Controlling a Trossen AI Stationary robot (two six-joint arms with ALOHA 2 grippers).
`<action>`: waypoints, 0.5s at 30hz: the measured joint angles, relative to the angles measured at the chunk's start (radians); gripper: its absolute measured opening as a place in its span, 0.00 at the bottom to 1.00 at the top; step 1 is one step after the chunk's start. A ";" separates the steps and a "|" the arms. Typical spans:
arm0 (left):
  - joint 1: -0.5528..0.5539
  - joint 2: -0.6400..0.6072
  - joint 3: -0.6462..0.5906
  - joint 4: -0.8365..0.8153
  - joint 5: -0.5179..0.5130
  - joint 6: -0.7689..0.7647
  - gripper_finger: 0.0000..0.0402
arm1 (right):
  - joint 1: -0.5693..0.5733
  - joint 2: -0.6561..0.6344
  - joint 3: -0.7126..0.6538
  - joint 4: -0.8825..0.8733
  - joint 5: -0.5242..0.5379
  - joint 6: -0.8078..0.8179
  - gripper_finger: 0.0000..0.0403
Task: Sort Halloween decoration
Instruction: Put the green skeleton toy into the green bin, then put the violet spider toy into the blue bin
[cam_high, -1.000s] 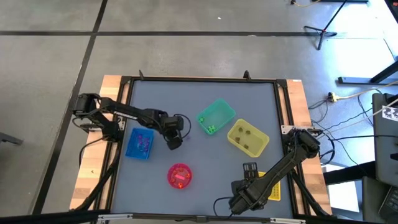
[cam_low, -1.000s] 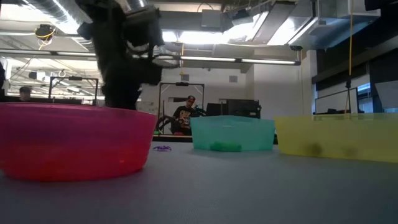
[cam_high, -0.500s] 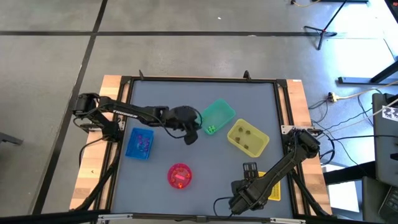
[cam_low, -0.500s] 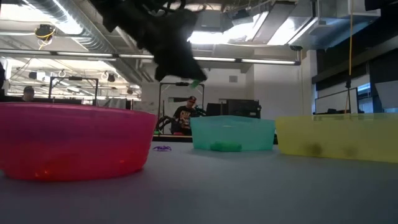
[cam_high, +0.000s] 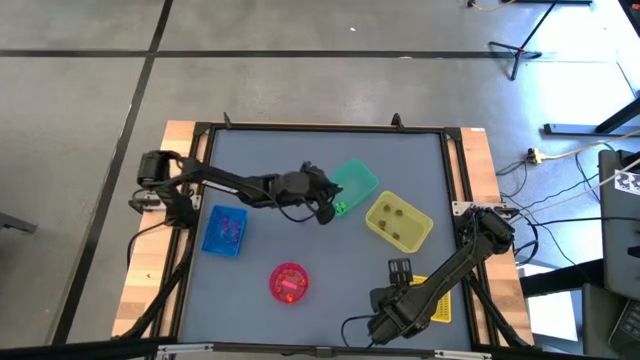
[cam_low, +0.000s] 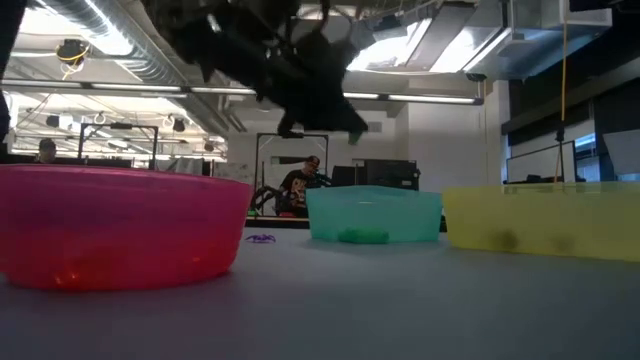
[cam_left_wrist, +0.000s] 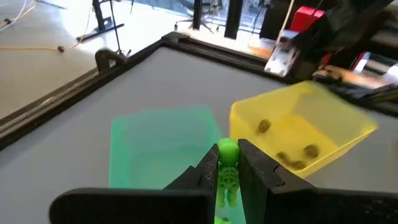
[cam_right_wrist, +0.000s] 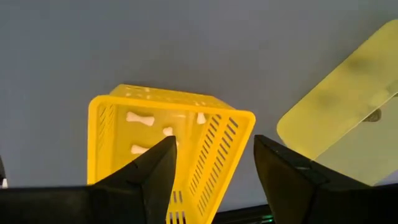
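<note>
Since the earlier frames the left tool (cam_high: 324, 210) had swung from beside the blue bin (cam_high: 224, 231) across the desk (cam_high: 300, 150) to the green bin (cam_high: 348, 188). In the high view it hung at that bin's near edge; the right tool (cam_high: 400, 270) waited well apart, beside the slotted yellow basket (cam_high: 437, 305). In the low view the dark arm crossed above the green bin. In the left wrist view the fingers (cam_left_wrist: 255, 168) were clamped on a green skeleton trinket (cam_left_wrist: 227, 168), over the green bin. In the right wrist view, the right fingers (cam_right_wrist: 155, 168) stood spread, holding nothing.
</note>
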 joint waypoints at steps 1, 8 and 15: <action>0.004 0.020 0.000 0.011 0.000 0.000 0.06 | 0.000 0.000 0.000 0.000 0.006 0.000 0.53; 0.029 0.112 0.000 0.049 0.001 0.051 0.12 | 0.000 0.000 0.000 0.000 0.010 0.000 0.53; 0.038 0.116 0.000 0.043 0.009 0.052 0.31 | 0.000 0.000 0.000 0.001 0.019 0.000 0.53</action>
